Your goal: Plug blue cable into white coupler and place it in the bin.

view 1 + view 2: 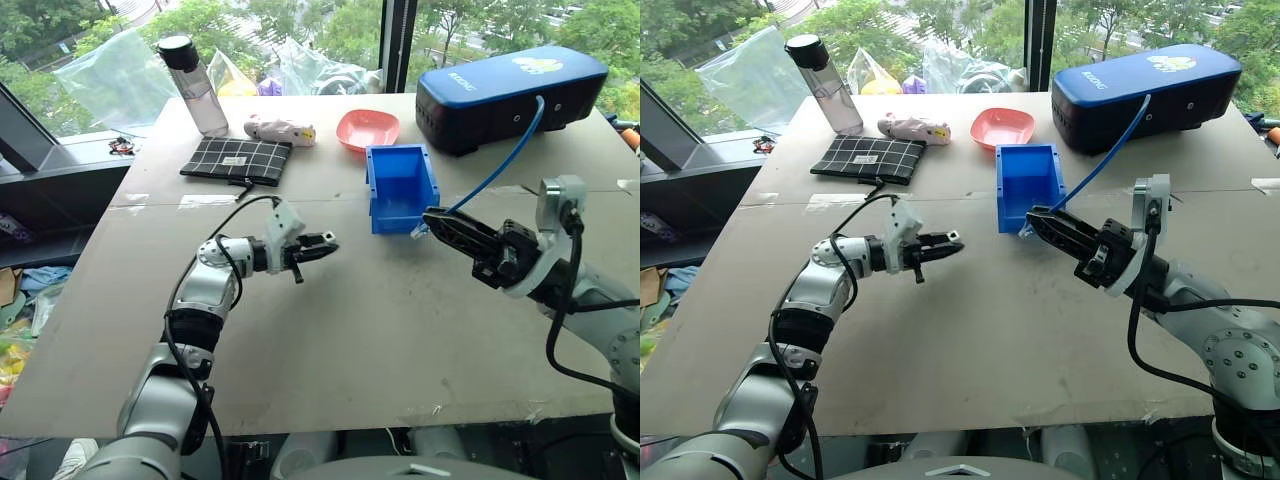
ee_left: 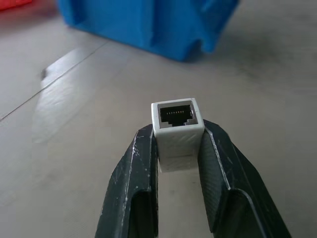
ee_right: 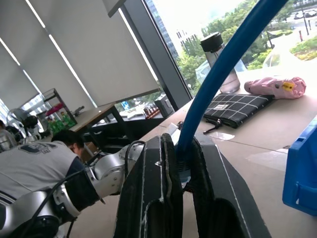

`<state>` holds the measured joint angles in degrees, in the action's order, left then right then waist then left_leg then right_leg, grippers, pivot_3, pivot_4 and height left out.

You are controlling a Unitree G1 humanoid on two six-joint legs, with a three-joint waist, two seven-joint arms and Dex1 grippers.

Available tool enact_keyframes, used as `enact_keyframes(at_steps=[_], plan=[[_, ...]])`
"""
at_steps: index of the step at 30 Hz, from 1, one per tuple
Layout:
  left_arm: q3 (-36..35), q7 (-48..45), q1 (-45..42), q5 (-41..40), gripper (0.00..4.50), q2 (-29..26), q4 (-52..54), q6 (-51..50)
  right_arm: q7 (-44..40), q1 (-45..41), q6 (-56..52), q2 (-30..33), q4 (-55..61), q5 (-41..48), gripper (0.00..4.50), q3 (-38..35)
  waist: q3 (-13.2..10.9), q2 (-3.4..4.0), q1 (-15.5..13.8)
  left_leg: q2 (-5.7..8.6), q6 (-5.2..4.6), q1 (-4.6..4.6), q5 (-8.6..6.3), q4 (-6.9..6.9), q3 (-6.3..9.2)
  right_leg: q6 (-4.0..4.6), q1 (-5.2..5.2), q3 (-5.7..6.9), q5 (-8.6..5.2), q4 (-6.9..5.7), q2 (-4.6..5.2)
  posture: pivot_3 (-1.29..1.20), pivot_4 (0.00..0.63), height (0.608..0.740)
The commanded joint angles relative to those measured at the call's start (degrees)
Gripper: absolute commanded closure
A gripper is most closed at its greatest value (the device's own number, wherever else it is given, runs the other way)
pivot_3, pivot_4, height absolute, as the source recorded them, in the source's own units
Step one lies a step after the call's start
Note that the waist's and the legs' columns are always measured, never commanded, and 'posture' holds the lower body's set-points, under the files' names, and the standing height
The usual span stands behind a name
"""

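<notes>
Left gripper [image 2: 177, 148]: clamped on small white boxy plastic coupler [image 2: 177, 126], dark socket faced outward, held above pale tabletop [image 1: 380, 340].

Right gripper [image 1: 432, 217]: closed on thin bright blue cable [image 1: 500, 165] close behind clear plug, remainder arched back toward large dark blue case [image 1: 510, 95].

Small blue plastic bin [image 1: 400, 185]: between grippers, further back.

Step judged: mating. Plug to be aligned squarely with socket, pushed straight, coupler braced.

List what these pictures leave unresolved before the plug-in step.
- Blue cable plug: hidden between the right hand fingers in the right wrist view; too small in the eye views.
- Cable's far end: runs up in front of the dark blue case, its tip too small to make out.
- White coupler rear socket: hidden between the left hand fingers.
</notes>
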<state>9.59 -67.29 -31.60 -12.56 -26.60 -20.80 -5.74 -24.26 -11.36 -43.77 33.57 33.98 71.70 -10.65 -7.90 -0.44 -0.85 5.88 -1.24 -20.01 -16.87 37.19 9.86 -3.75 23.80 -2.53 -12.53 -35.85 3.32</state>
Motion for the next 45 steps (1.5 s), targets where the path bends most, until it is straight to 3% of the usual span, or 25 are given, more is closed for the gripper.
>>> enact_keyframes(at_steps=[1, 8, 14, 34, 45], plan=[[5.3, -3.8, -0.2, 0.9, 3.98, 1.5, 6.4, -1.0, -3.3, -0.7, 1.8, 0.9, 1.0, -5.5, 4.50, 2.6, 0.0, -0.01, 0.1, 0.00, 0.00, 0.00, 0.00, 0.01, 0.01, 0.00, 0.00, 0.01, 0.00, 0.00, 0.00, 0.00, 0.150, 0.740], [13.9, -7.8, -3.6, 6.7, 3.98, 3.5, 3.7, 2.0, -11.9, -3.4, 7.2, 1.4, -6.2, -23.9, 4.50, 14.4, 0.0, -0.01, 0.3, -0.02, 0.01, 0.02, 0.01, 0.02, -0.01, 0.00, 0.00, 0.00, 0.00, -0.02, -0.11, 0.00, 0.150, 0.740], [15.4, -8.8, -4.9, 8.5, 3.98, 3.7, 0.4, 4.4, -19.1, -4.0, 13.5, 1.8, -12.2, -36.5, 4.50, 22.4, 0.0, -0.03, 0.2, -0.01, 0.01, 0.02, 0.01, 0.04, -0.02, 0.00, 0.00, -0.01, 0.00, 0.00, -0.09, 0.00, 0.150, 0.740], [14.8, -8.8, -5.0, 8.7, 3.98, 3.4, 0.7, 4.6, -28.1, -3.0, 21.3, 1.9, -16.8, -52.8, 4.50, 29.6, 0.1, -0.08, 0.2, -0.01, 0.01, 0.04, 0.01, 0.10, 0.00, 0.00, -0.02, 0.01, 0.00, -0.03, -0.14, 0.00, 0.150, 0.740], [14.8, -8.4, -4.7, 8.6, 3.98, 3.7, 1.7, 4.4, -29.4, -4.8, 20.2, 2.2, -23.5, -58.5, 4.50, 32.7, 0.2, -0.13, 0.2, -0.01, 0.02, 0.16, 0.01, 0.10, 0.01, 0.00, -0.13, 0.00, 0.00, -0.05, -0.14, 0.00, 0.150, 0.740]])
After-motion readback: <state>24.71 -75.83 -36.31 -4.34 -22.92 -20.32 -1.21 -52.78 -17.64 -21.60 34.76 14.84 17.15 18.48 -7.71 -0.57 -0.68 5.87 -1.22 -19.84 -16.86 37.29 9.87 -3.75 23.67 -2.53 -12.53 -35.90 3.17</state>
